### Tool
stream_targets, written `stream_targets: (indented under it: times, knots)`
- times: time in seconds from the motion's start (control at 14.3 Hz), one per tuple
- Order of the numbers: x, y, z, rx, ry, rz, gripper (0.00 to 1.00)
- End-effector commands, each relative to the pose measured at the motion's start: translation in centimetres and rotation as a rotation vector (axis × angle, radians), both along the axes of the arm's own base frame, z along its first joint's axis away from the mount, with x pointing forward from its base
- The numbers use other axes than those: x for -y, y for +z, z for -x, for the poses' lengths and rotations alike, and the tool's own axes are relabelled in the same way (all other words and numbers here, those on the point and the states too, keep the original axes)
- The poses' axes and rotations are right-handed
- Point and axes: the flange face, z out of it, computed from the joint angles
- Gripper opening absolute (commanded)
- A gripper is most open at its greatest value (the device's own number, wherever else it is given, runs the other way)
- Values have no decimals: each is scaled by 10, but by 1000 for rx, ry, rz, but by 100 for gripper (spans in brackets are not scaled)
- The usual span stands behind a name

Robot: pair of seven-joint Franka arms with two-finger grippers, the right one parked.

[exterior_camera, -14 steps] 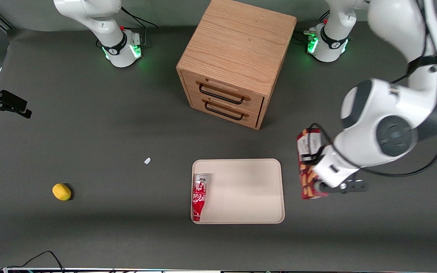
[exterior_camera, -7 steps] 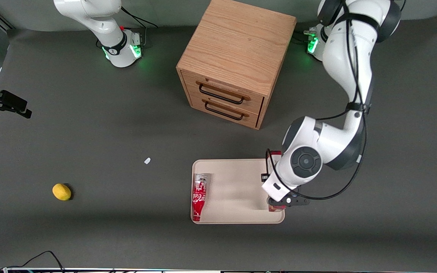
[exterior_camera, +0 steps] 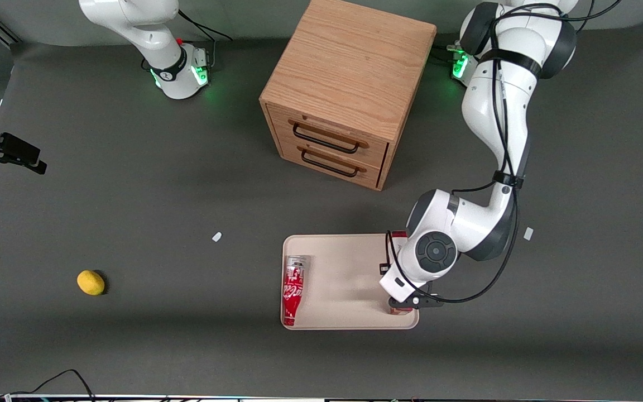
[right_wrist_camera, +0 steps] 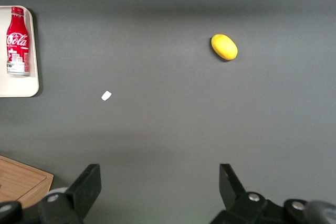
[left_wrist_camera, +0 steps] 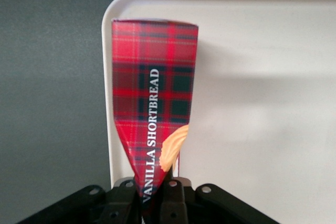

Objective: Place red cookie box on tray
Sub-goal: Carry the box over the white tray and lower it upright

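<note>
- The claw point(left_wrist_camera: 157, 192) is clenched on the middle of the red cookie box point(left_wrist_camera: 155, 114), its dark fingers point(left_wrist_camera: 173, 200) pressed against the box's narrow sides.
- In the front view the claw point(exterior_camera: 408, 301) sits low over the tray's point(exterior_camera: 349, 322) edge toward the working arm's end of the bench, about midway along that edge.
- The box has a red tartan pattern, white lettering reading "VANILLA SHORTBREAD" and a tan cookie picture close to the fingers.
- From the wrist camera the box lies along the tray's point(left_wrist_camera: 262, 35) rim, over the tray, with one end near a rounded corner; whether it touches the tray floor cannot be told.
- In the front view only small bits of the box point(exterior_camera: 398, 235) show, the rest hidden under the arm's wrist.
- A red cola bottle point(exterior_camera: 292, 289) lies on its side in the tray, along the edge toward the parked arm's end, well apart from the box.
- A wooden drawer cabinet point(exterior_camera: 349, 89) with two black handles stands on the bench point(exterior_camera: 132, 195), farther from the camera than the tray.
- A yellow lemon point(exterior_camera: 91, 282) rests toward the parked arm's end of the bench.
- A small white scrap point(exterior_camera: 216, 237) lies between the lemon and the tray.
</note>
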Motion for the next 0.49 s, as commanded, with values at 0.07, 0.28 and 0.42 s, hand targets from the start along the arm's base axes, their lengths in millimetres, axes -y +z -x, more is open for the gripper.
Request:
stream_targets:
  times: [0.07,0.28,0.42]
  knots:
    - [1,0,0,26,11,-17,0]
    - [-1,0,2,21,-2,-23,100]
    - [-1,10,0,54,6,-8,100]
